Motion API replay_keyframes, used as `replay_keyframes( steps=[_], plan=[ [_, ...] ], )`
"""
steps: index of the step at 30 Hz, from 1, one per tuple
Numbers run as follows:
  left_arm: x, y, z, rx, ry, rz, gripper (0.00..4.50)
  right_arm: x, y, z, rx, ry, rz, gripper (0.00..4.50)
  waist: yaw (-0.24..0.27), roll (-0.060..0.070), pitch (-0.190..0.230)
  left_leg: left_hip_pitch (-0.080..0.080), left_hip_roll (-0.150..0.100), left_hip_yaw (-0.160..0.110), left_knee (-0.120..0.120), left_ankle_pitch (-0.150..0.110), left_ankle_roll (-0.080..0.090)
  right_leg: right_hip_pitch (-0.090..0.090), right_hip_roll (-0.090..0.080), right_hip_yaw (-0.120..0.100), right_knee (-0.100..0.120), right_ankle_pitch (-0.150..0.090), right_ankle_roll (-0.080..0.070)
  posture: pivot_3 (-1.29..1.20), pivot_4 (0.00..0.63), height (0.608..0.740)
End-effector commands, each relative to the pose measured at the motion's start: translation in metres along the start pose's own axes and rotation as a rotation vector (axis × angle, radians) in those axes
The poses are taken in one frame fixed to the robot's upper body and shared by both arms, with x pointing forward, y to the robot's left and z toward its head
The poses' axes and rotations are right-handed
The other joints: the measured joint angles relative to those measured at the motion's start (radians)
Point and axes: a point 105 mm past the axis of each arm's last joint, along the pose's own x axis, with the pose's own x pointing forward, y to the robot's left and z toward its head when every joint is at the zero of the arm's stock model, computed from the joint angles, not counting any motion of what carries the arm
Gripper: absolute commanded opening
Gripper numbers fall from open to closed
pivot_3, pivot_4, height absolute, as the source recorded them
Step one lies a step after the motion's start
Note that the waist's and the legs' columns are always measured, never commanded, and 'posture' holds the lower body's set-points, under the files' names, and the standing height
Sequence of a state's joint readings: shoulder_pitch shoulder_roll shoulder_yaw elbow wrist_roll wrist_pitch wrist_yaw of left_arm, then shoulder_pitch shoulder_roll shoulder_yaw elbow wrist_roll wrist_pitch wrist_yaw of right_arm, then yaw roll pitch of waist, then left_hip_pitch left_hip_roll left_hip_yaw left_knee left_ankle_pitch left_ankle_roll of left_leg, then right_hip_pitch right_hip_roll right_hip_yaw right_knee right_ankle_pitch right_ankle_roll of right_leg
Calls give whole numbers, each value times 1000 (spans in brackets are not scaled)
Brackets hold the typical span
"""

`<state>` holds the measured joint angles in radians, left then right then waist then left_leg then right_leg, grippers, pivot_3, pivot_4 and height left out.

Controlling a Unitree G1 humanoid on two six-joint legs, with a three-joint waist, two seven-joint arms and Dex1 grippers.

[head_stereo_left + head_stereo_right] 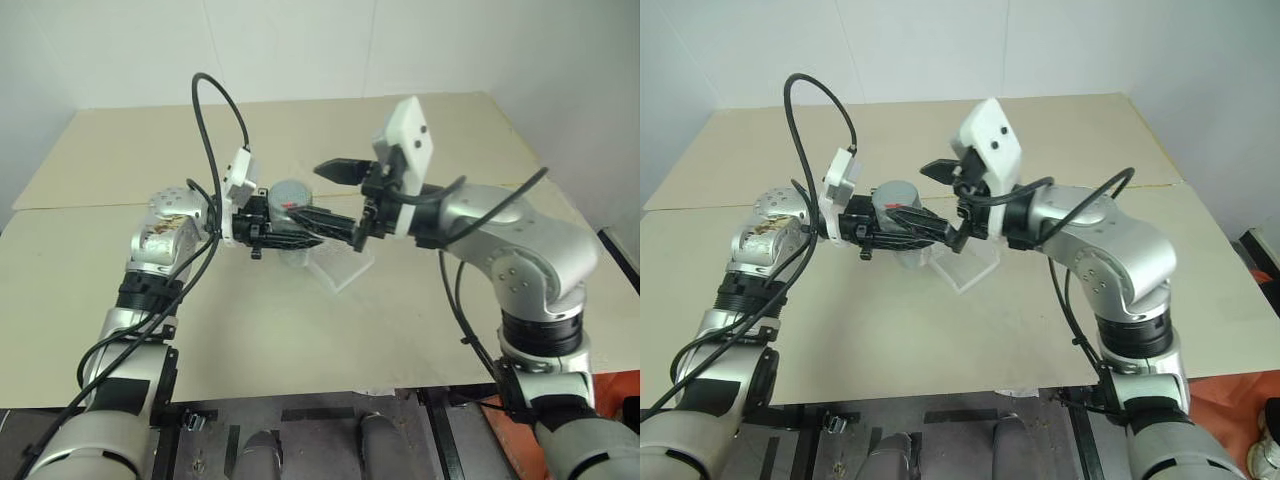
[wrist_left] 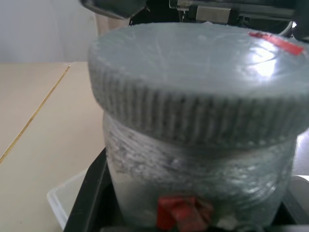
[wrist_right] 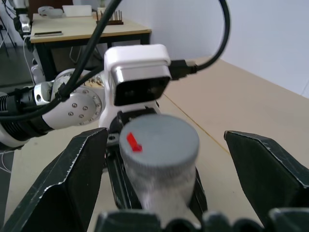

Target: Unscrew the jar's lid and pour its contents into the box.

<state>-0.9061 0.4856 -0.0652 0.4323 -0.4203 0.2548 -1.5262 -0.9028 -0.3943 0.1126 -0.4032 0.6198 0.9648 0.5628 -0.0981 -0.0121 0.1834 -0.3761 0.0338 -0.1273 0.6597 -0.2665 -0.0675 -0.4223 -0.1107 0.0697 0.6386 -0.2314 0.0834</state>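
- The jar [image 1: 288, 222] is pinched upright in the left gripper [image 1: 262, 228], above the clear box [image 1: 340, 266].
- The lid [image 3: 159, 141] is flanked by the spread right gripper [image 3: 164, 159]; it should be squeezed evenly, then twisted while the jar is kept steady.
- A beige table [image 1: 420, 330] and white walls [image 1: 300, 45] are seen.

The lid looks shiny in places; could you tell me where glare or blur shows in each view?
Left wrist view: a bright glare patch sits on the lid near its red mark, and the jar wall below looks soft. Right wrist view: the lid is matte, without glare; the background furniture is fairly sharp.
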Motion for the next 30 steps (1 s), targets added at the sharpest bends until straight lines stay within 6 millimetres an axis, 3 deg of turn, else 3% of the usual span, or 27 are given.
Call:
replay_keyframes(
  steps=[1, 6, 13, 21, 30],
  plan=[
    [2, 1, 15, 69, -2, -19, 1938, 7, 0, 14, -49, -43, -5, 4466, 0, 0, 0, 0, 0, 0, 0, 0, 0, 0, 0, 0, 0, 0, 0, 0, 150, 740],
    [1, -1, 14, 71, 3, -20, 1938, 18, 4, 17, -45, -54, 20, 4466, 0, 0, 0, 0, 0, 0, 0, 0, 0, 0, 0, 0, 0, 0, 0, 0, 150, 740],
    [-5, -2, 16, 77, 9, -7, 1938, 19, -9, 9, -25, -32, -25, 4466, -1, 0, 0, 0, 0, 0, 0, 0, 0, 0, 0, 0, 0, 0, 0, 0, 150, 740],
    [-14, -2, 18, 75, 19, 10, 1938, -2, -25, -5, -28, 24, -84, 4466, 0, 0, 0, 0, 0, 0, 0, 0, 0, 0, 0, 0, 0, 0, 0, 0, 150, 740],
    [-19, -3, 19, 82, 28, 13, 1938, -24, -49, -1, -25, 28, -178, 4466, 0, 0, 0, 0, 0, 0, 0, 0, 0, 0, 0, 0, 0, 0, 0, 0, 150, 740]
  ],
)
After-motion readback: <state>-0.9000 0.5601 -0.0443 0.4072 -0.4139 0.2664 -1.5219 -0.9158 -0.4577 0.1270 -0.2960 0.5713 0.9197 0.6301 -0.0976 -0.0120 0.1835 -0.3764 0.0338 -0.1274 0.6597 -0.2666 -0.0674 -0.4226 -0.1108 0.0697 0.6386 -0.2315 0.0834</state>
